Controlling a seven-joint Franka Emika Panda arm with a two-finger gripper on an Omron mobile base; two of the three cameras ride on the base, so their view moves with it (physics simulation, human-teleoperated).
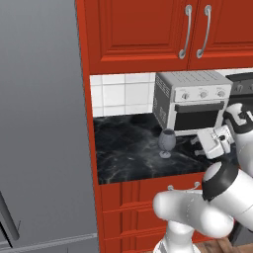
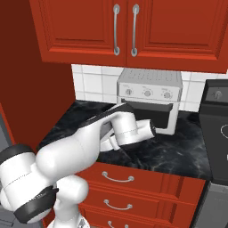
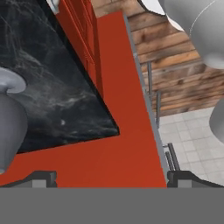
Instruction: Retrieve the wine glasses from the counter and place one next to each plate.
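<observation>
A wine glass stands upright on the black counter, in front of the toaster oven. The gripper hovers at its three o'clock, near but not touching, jaws spread wide and empty. The white arm reaches in from five o'clock, hand held roughly level.

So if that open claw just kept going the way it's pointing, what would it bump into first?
Probably the red cabinet side wall at the counter's end. The gripper points sideways over the worktop, and the wine glass sits off to one side of its line, so it would likely be missed. Depth is hard to judge.
</observation>
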